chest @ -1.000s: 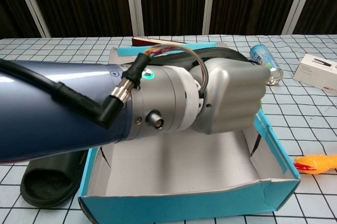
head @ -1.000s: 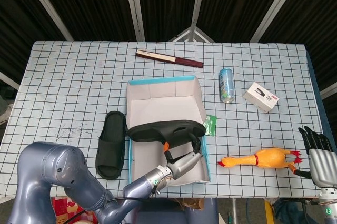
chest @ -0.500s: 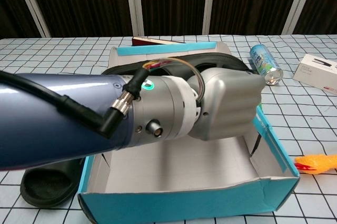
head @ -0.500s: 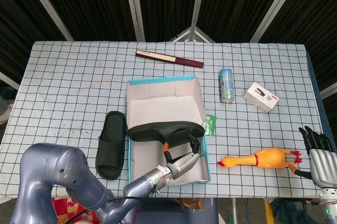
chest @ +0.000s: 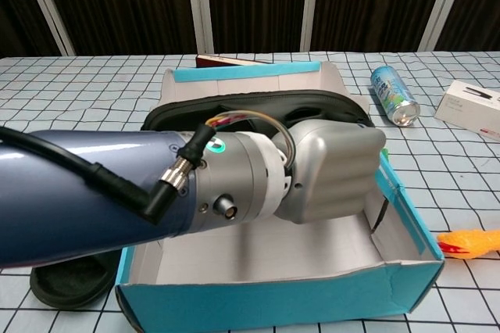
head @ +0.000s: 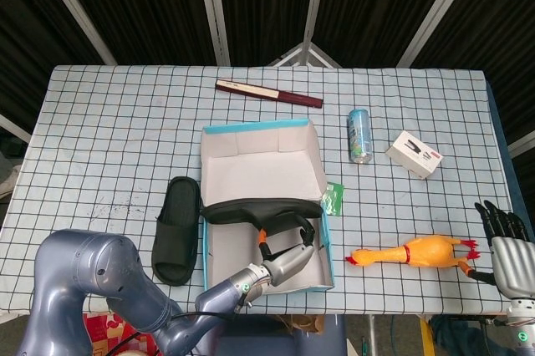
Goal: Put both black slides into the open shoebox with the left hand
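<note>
No lettering could be read in either view. The blue can (head: 359, 134), lying right of the shoebox (head: 264, 197), bore print too small to make out. The white carton (head: 414, 154), further right, showed only a dark picture on its top. The green packet (head: 334, 199) against the shoebox's right wall was blurred.

Glossy blue-grey arm (chest: 78, 184), silver hand (chest: 328, 161), black cable (chest: 101, 169).

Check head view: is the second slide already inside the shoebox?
No, the second slide lies on the table left of the shoebox.
</note>
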